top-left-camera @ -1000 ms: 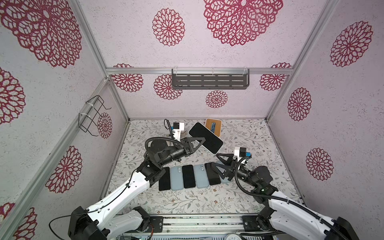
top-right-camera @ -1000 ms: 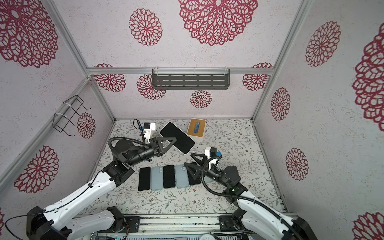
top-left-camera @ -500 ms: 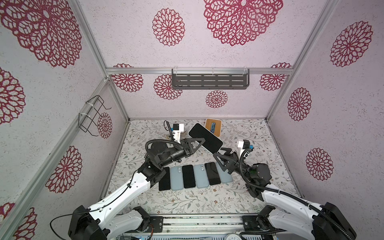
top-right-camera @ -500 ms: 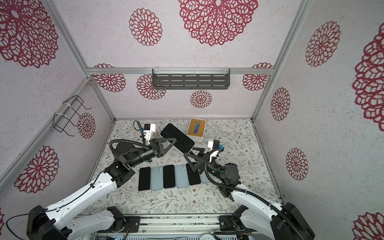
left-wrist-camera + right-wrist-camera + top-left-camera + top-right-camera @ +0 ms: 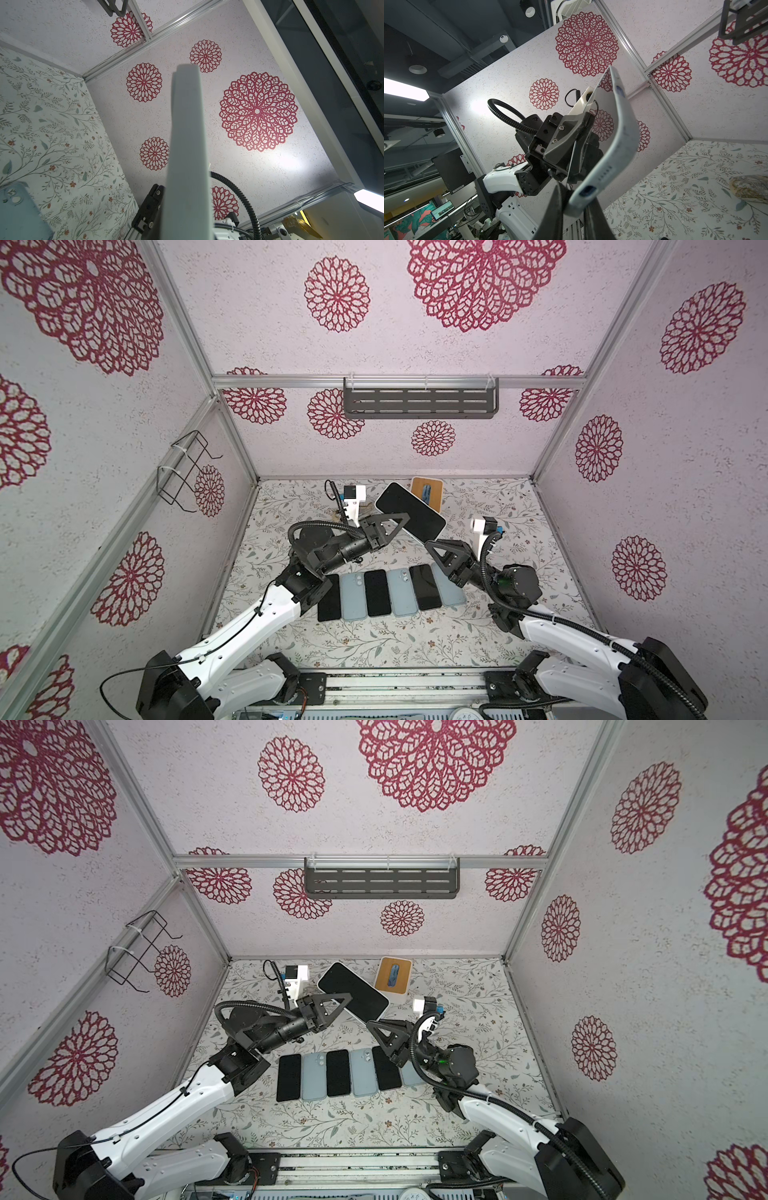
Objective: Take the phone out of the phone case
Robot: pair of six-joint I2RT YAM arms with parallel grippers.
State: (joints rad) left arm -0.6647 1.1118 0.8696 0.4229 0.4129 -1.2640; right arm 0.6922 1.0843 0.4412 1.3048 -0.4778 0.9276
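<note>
Holds the phone [image 5: 409,510], screen up in its phone case [image 5: 623,133], clamped aloft in the left tool [image 5: 399,520], as a second ago. Has brought the right tool [image 5: 432,545], already aloft, up a little from just below the held phone's lower corner; has drawn its fingers [image 5: 557,207] from wide apart to a pinch on the case's charging-port corner.
</note>
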